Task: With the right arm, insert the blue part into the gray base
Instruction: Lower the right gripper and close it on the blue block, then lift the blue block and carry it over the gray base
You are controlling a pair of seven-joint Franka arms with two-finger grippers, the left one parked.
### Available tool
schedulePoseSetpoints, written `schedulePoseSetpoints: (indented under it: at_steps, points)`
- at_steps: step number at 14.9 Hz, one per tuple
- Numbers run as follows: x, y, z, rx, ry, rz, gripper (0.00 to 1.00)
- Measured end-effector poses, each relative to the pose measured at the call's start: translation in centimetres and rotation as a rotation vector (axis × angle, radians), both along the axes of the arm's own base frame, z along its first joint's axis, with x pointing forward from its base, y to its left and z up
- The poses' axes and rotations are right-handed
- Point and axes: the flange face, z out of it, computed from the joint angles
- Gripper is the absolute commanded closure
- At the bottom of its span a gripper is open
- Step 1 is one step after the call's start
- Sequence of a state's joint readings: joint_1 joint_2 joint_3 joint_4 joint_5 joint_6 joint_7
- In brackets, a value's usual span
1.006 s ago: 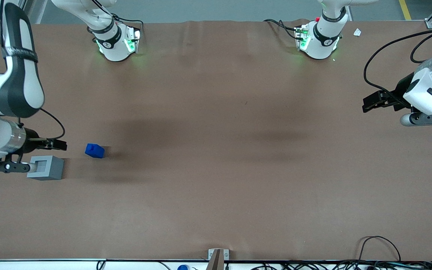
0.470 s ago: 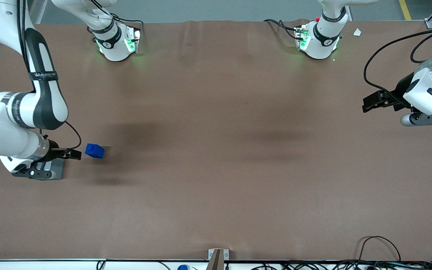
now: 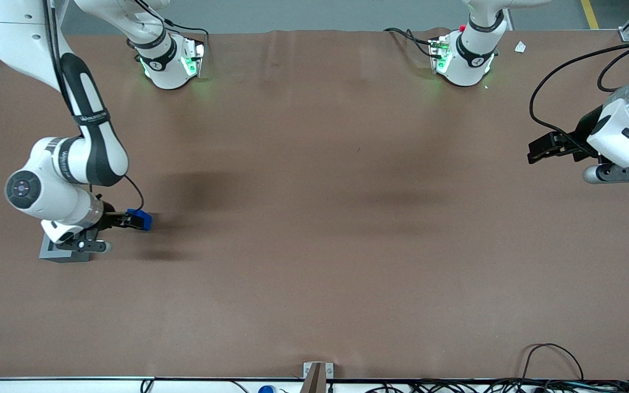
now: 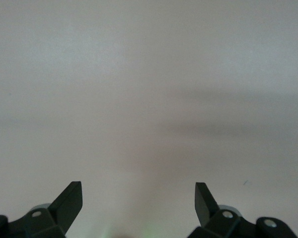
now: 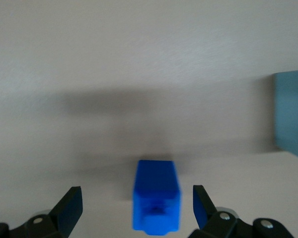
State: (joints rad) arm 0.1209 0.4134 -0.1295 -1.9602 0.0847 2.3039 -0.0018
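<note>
The white jointed right arm with black elbow sections (image 3: pixel 69 169) is reaching low over the brown table (image 3: pixel 314 245), toward the working arm's end, and its black two-finger gripper (image 5: pixel 137 210) is hanging with the jaws spread wide above the small bright-blue plastic block with a raised stud on top (image 5: pixel 156 203). In the wrist view the block is sitting on the table below the fingertips (image 5: pixel 69 208), clear of both, its stud facing up. In the front view the blue block (image 3: pixel 143 219) is partly covered by the gripper (image 3: pixel 123 220), and the light-gray plastic cube that serves as the base (image 3: pixel 49 252) is lying just beside it, slightly nearer the front camera and mostly hidden under the wrist; its recess cannot be seen now.

The step in hand looks like the approach to the grasp. To do it well, the gripper should be centring the block evenly between the pads before closing, since it appears to sit a touch closer to one finger. The fingers should be going low enough to take the flat side walls rather than the stud, and closing squarely so the block does not twist. A straight lift is then called for, keeping the block level for the recess in the gray cube.
</note>
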Motion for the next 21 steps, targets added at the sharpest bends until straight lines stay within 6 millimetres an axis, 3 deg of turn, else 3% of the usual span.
schedulePoseSetpoints:
  at_steps: [3, 6, 9, 14, 17, 19, 21]
  points:
    - [-0.4, 0.7, -1.2, -0.002, 0.020, 0.010, 0.05]
    - [-0.6, -0.3, -2.1, -0.008, 0.033, -0.005, 0.06]
    - [-0.7, -1.6, -2.9, -0.011, 0.046, -0.026, 0.14]
    - [-1.0, -1.6, -3.9, -0.012, 0.062, -0.027, 0.50]
    - [-1.0, -1.6, -4.1, -0.012, 0.065, -0.027, 0.82]
    - [-1.0, -1.8, -4.0, -0.012, 0.064, -0.030, 0.93]
    - [-0.8, -2.9, -3.9, -0.013, 0.058, -0.048, 0.95]
